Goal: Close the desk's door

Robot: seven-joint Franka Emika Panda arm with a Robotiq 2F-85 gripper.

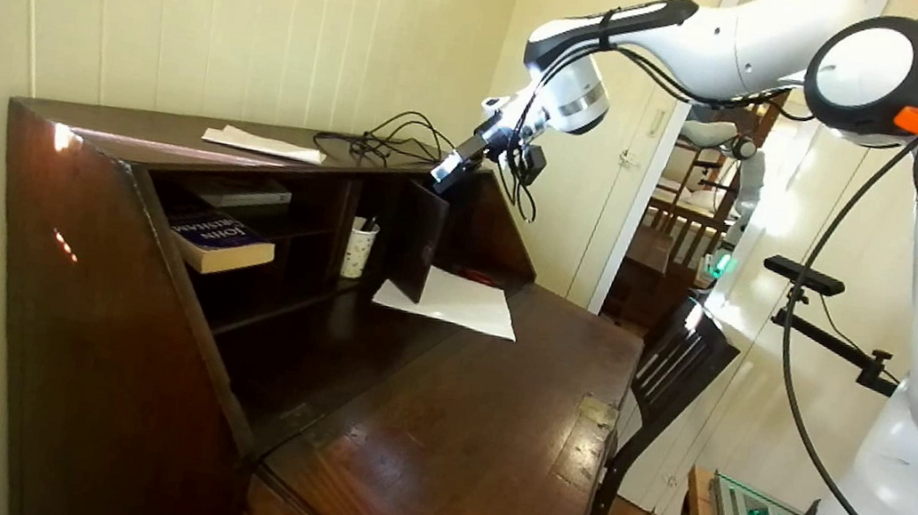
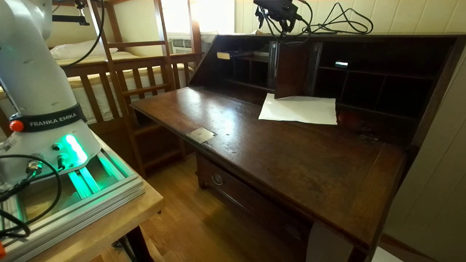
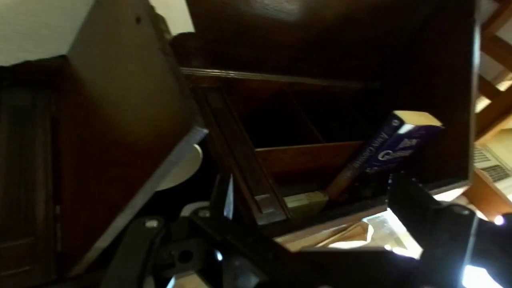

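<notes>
The desk [image 1: 98,333] is dark polished wood with its broad writing flap [image 2: 298,156] folded down. The door [image 1: 418,238], a small upright dark panel, stands swung out from the middle cubby, above a white sheet. It shows in both exterior views [image 2: 289,71] and fills the left of the wrist view [image 3: 124,124]. My gripper [image 1: 445,177] is close to the door's top edge, at the height of the desk top; I cannot tell whether it touches. In the wrist view its fingers [image 3: 312,196] are wide apart with nothing held. The gripper also shows above the desk [image 2: 275,22].
A patterned cup [image 1: 359,249] with pens stands in the middle cubby. A blue book [image 1: 223,242] sticks out of a side cubby. White paper [image 2: 298,109] lies under the door. Black cables [image 1: 381,139] and papers [image 1: 259,142] lie on the desk top. A chair [image 1: 665,385] stands beside the flap.
</notes>
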